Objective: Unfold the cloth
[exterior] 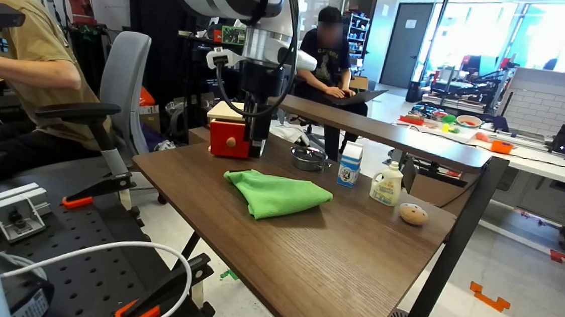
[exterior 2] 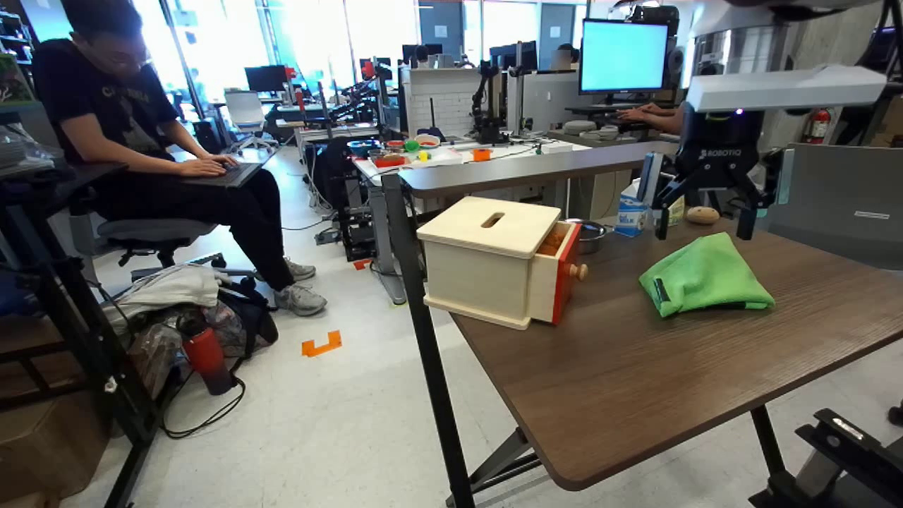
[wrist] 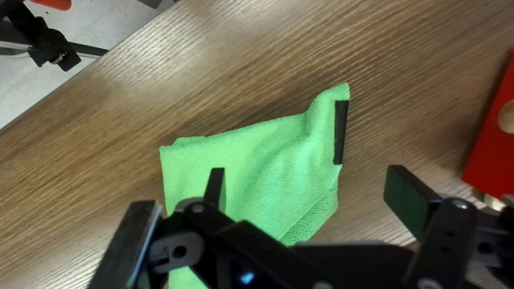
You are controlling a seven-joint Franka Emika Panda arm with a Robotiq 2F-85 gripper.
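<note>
Hanging above the counter (exterior: 350, 254), my gripper (exterior 2: 703, 221) has its fingers (wrist: 405, 204) spread wide. The green cloth (wrist: 261, 164) lies folded and rumpled on the counter below, apart from my fingers, with a black strip (wrist: 341, 132) along one edge. Near the cloth, a wooden box (exterior 2: 476, 275) has its red-fronted drawer (exterior 2: 563, 293) partly pulled out. Also on the counter stand a metal pot (exterior: 307, 160), a milk carton (exterior: 348, 170) and a cream detergent bottle (exterior: 386, 184); a spotted, egg-shaped thing (exterior: 413, 214) lies beside the bottle.
</note>
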